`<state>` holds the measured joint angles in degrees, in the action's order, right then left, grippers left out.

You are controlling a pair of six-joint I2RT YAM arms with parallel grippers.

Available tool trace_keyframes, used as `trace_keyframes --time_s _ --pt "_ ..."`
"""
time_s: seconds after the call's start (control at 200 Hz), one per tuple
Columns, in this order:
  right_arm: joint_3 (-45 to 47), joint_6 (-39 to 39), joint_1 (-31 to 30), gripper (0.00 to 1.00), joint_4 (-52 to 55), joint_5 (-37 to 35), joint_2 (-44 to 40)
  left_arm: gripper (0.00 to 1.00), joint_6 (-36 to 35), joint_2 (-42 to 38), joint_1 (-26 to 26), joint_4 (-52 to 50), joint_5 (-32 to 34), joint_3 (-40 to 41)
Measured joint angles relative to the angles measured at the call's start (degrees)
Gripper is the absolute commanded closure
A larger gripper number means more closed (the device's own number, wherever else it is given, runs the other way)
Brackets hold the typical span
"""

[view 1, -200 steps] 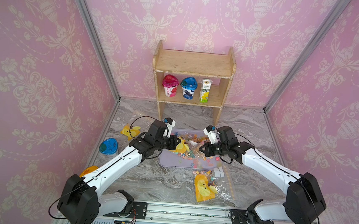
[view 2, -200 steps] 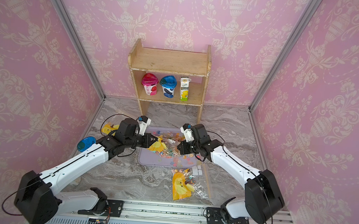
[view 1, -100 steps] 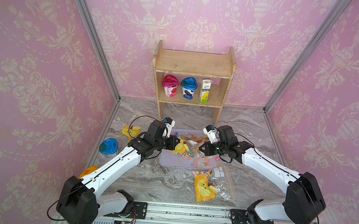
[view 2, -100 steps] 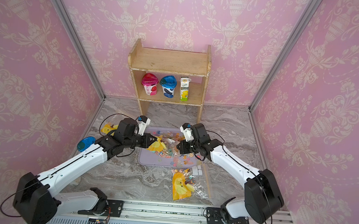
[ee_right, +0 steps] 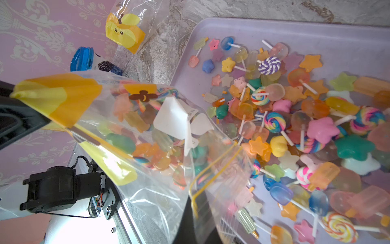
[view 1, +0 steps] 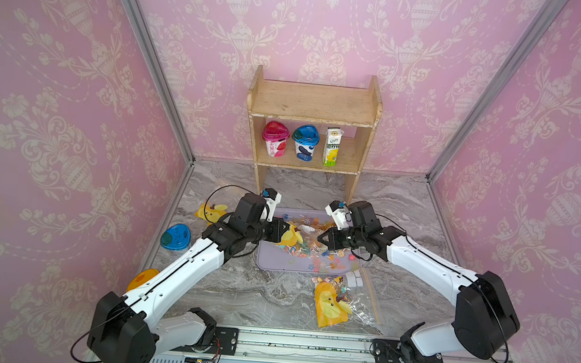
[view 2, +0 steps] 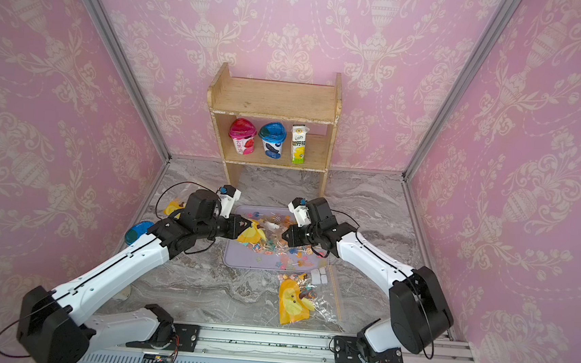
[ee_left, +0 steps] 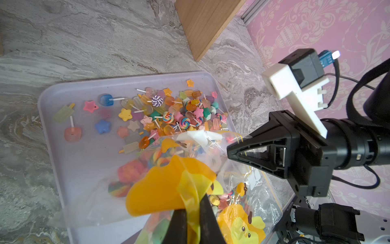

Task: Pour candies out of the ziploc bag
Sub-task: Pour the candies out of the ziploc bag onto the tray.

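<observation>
A clear ziploc bag (view 1: 298, 234) with yellow-orange duck print hangs stretched between my two grippers, above a lavender tray (view 1: 275, 263). The left gripper (ee_left: 193, 209) is shut on the bag's yellow-orange corner (ee_left: 168, 186). The right gripper (ee_right: 194, 202) is shut on the bag's mouth edge by the yellow zip line. In both top views the grippers (view 1: 279, 232) (view 1: 320, 239) face each other across the tray (view 2: 237, 256). Many candies (ee_right: 295, 126) lie heaped on the tray: stars, lollipops, ice-lolly shapes. More candies (ee_right: 135, 145) remain inside the bag (ee_right: 147, 118).
A second duck-print bag (view 1: 334, 301) with sweets lies in front of the tray, a third bag (view 1: 210, 212) to its left. A blue-lidded cup (view 1: 175, 237) stands upright by the left wall. The wooden shelf (view 1: 314, 102) behind holds two cups and a carton.
</observation>
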<state>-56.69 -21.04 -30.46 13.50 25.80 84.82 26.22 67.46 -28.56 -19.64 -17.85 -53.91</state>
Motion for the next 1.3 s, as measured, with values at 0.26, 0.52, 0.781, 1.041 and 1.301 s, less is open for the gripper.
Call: trace_keyframes --time_s 0.26,0.52,0.781,1.041,1.301 --pt "-0.26 -0.15 0.00 1.00 -0.85 0.68 1.36 1.00 -0.39 -0.33 0.00 -1.75 0.15 -0.83" --pt "-0.55 -0.15 -0.04 1.00 -1.31 1.51 1.64 1.00 -0.92 -1.49 0.09 -2.80 0.20 -0.92" --pt "-0.76 -0.15 -0.04 1.00 -1.73 1.51 1.64 1.00 -1.36 -1.97 0.37 -2.84 0.37 -0.92" --pt "-1.27 -0.15 -0.07 1.00 -1.77 1.51 1.64 1.00 -1.62 -2.47 0.70 -2.93 0.46 -0.92" --pt "-1.92 -0.17 -0.11 1.00 -1.81 1.68 1.64 1.00 -2.10 -2.99 1.03 -4.11 0.76 -1.46"
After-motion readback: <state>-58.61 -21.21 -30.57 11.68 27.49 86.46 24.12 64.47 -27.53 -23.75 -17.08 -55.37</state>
